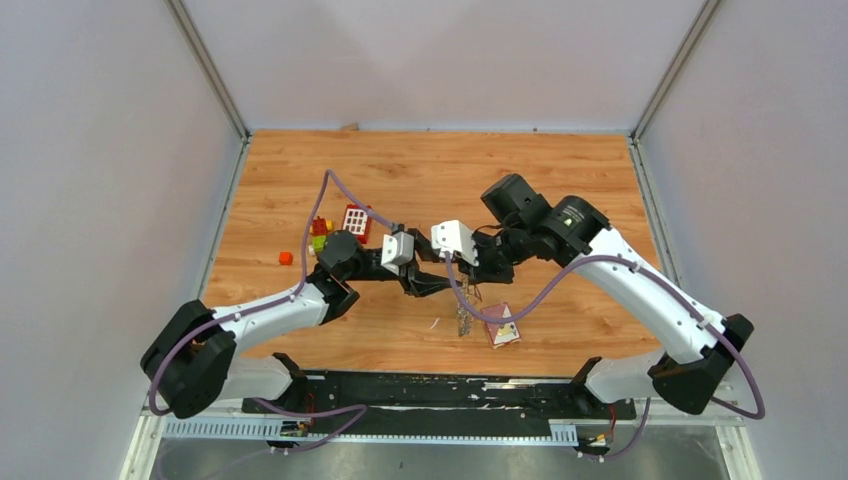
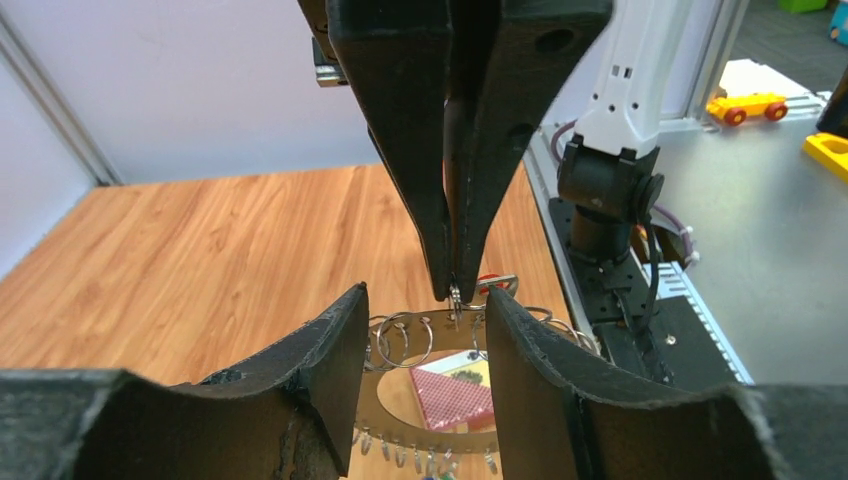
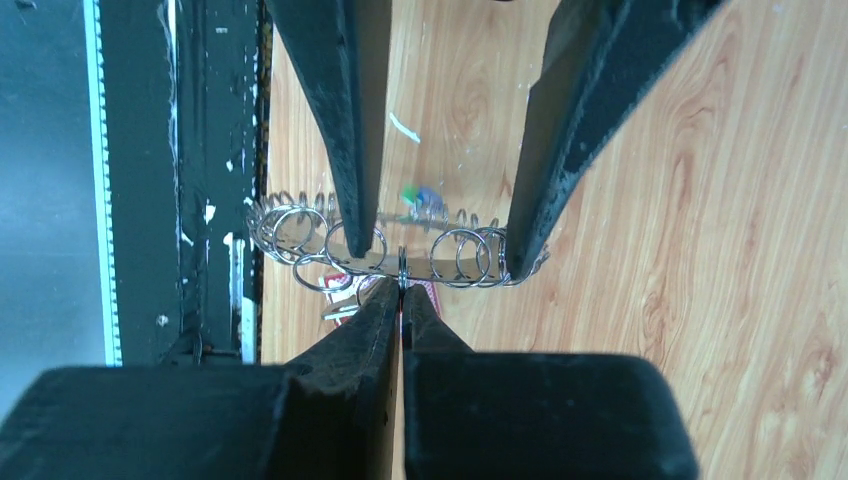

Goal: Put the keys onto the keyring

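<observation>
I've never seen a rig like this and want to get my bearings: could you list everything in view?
keyring: one, grey disc with small silvery rings round its rim, held up between the two hands
keys: number unclear, silvery with green and blue tags, hanging under the keyring
card: one, maroon, on the table near its front edge
windowed block: one, red with white squares, left of centre
small blocks: red, green and yellow cluster beside it
orange piece: one, apart to the left
toy car: one, yellow, off the table
table: one, wood
left hand: fingers either side of the keyring, not yet holding it
right hand: shut on the keyring's rim
</observation>
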Robot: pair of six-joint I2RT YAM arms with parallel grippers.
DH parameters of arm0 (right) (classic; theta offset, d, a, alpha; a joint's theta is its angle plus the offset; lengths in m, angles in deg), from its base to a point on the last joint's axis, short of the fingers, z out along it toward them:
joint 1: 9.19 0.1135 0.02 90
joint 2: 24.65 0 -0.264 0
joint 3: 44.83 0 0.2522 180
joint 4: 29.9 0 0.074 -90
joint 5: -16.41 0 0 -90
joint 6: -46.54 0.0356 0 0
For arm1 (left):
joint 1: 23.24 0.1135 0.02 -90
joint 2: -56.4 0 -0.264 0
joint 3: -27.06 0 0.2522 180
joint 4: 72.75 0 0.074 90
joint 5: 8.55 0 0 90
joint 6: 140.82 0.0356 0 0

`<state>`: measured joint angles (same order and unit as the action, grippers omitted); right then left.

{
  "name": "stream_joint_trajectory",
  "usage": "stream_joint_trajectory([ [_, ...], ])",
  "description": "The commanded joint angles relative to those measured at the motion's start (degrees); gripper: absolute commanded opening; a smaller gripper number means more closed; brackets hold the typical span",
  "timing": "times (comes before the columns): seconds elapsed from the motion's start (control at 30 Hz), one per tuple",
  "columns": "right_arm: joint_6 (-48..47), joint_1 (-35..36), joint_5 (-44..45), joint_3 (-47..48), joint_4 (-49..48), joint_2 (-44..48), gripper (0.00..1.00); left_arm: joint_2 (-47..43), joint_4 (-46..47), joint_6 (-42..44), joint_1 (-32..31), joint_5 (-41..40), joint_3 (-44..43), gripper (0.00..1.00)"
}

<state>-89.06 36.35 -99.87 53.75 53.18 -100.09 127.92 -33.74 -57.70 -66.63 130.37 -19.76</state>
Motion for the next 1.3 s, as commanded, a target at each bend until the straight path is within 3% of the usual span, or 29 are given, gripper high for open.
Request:
stream_joint_trajectory([
  [0.0, -0.85, 2.14, 5.23, 6.40, 4.77, -3.24, 0.00, 1.72, -1.44, 2.38, 0.24, 1.38, -2.29, 0.52],
  [0.33, -0.04, 2.88, 6.55, 8.62, 5.04, -5.30, 0.00, 3.61, 3.15, 1.73, 0.15, 2.05, 0.10, 0.32],
  [0.8, 1.12, 2.89, 4.08, 6.51, 2.30, -4.35, 0.00, 4.59, 5.10, 2.13, -1.12, 1.90, 0.72, 0.29],
  [1.0, 1.30, 2.89, 3.73, 5.99, 1.81, -4.28, 0.00, 4.79, 6.14, 1.43, -1.34, 1.72, 0.71, 0.23],
  [1.27, 1.53, 2.88, 3.56, 5.69, 1.42, -4.02, 0.00, 4.66, 4.82, 1.57, -1.34, 1.49, 0.30, 0.00],
])
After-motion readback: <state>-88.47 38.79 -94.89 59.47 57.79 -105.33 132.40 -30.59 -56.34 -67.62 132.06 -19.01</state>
